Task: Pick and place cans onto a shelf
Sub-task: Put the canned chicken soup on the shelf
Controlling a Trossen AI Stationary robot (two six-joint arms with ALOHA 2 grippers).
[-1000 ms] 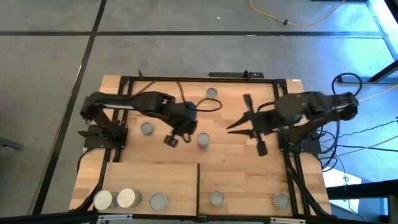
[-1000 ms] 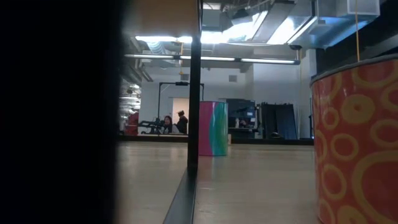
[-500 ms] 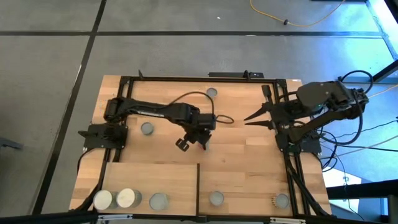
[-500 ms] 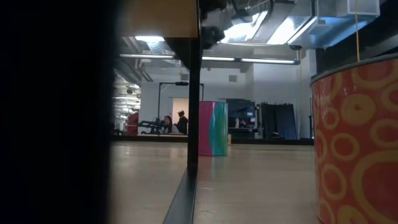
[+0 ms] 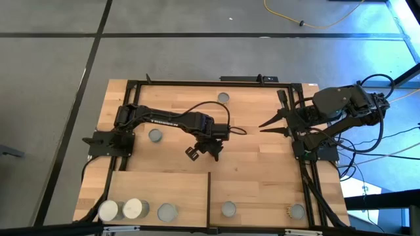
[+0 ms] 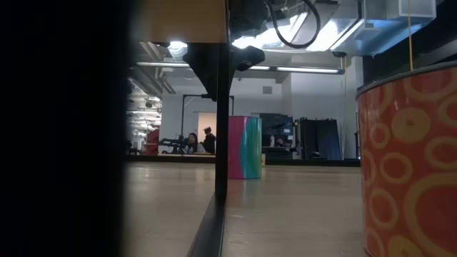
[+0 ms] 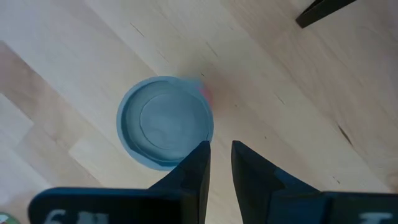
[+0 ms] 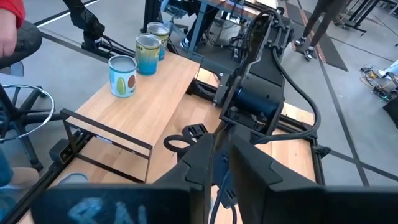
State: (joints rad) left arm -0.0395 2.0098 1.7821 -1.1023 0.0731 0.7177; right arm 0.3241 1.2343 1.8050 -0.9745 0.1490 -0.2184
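Observation:
A can with a grey top (image 7: 165, 121) and pink and teal sides (image 6: 245, 146) stands upright on the planked tabletop at mid-table. My left gripper (image 5: 203, 149) hangs above it, pointing down, fingers (image 7: 219, 149) open beside the can's rim and clear of it in the low view (image 6: 214, 75). Four more cans (image 5: 224, 98) (image 5: 155, 136) stand on the tabletop. The pale shelf (image 5: 157, 187) along the near edge carries several cans, two with whitish tops (image 5: 108, 210) (image 5: 133, 208). My right gripper (image 5: 262, 126) is partly open and empty at the table's right side.
The shelf's black upright (image 5: 209, 196) (image 6: 223, 107) stands at its right end. An orange-patterned can (image 6: 407, 164) stands close to the low camera. Black frame rails (image 5: 197, 83) run round the table. People sit in the room beyond (image 6: 191, 141).
My left gripper has gone toward the table's right edge and now hangs over the pink-sided can, hiding it from above. My right gripper has drawn back toward the table's right and far edges. The can has stayed where it was.

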